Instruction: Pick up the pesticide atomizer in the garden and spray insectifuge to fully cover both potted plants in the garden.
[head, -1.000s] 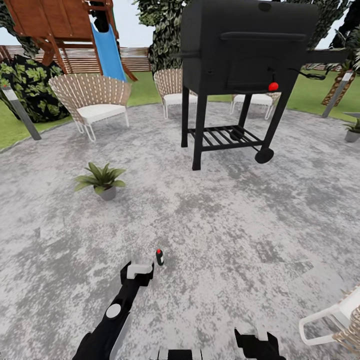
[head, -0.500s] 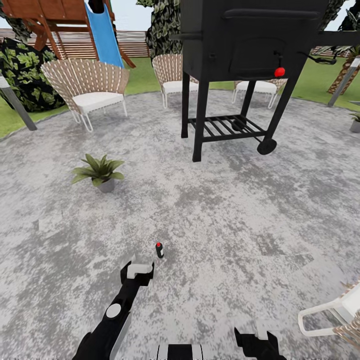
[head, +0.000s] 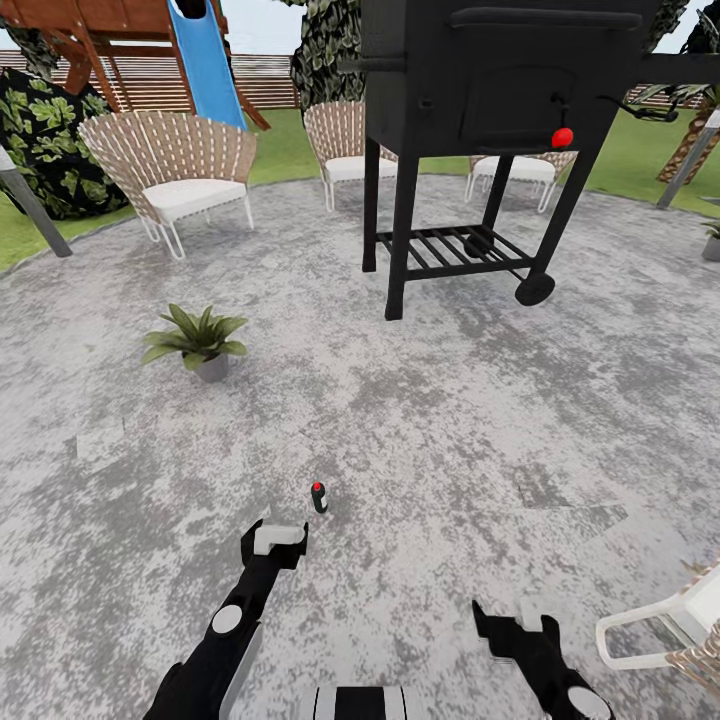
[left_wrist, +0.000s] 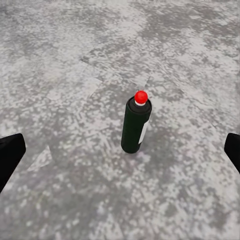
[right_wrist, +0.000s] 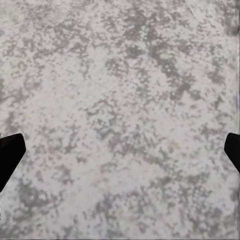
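Left arm extended forward and low, its left gripper (head: 275, 537) just short of the pesticide atomizer (head: 319, 496), jaws spread wide, nothing between them. Right gripper (head: 512, 628) held farther back from the atomizer and to its right, jaws likewise parted and empty.

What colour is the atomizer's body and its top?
The pesticide atomizer has a dark-green body and a red top, clearest in the left wrist view.

Matt dark atomizer (left_wrist: 135, 126), rough mottled stone patio (head: 420, 420), wicker chair (head: 170, 160)
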